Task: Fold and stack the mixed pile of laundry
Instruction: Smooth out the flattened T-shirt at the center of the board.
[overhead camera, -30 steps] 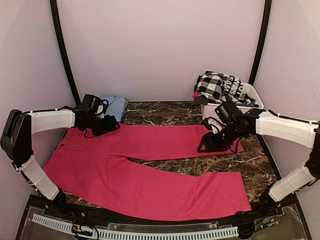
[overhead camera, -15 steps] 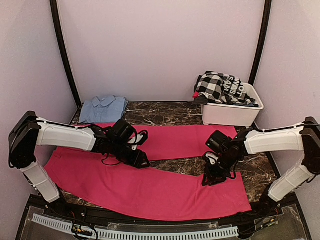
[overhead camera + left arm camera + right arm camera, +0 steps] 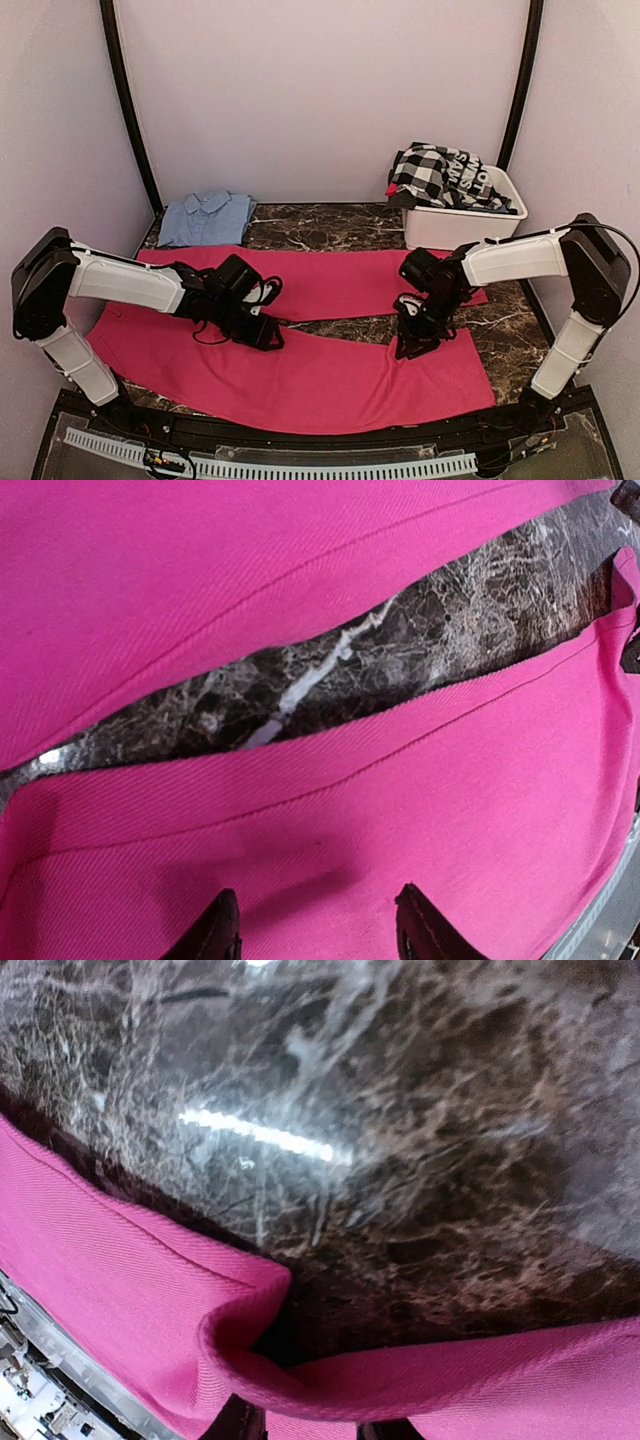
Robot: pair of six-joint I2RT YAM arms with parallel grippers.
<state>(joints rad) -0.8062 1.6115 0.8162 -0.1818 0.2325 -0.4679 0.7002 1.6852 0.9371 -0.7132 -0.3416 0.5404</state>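
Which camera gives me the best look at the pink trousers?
The top external view: it takes in nearly the whole pink trousers, both legs spread across the marble table. The left wrist view shows only two leg edges with a strip of table between; the right wrist view, one lifted fold of an edge.

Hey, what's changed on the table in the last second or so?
Both arms swung from the far side to the near leg of the pink trousers. The left gripper is now open over that leg. The right gripper has pinched up a fold at its inner edge. The blue shirt, white tub and checked garment stayed put.
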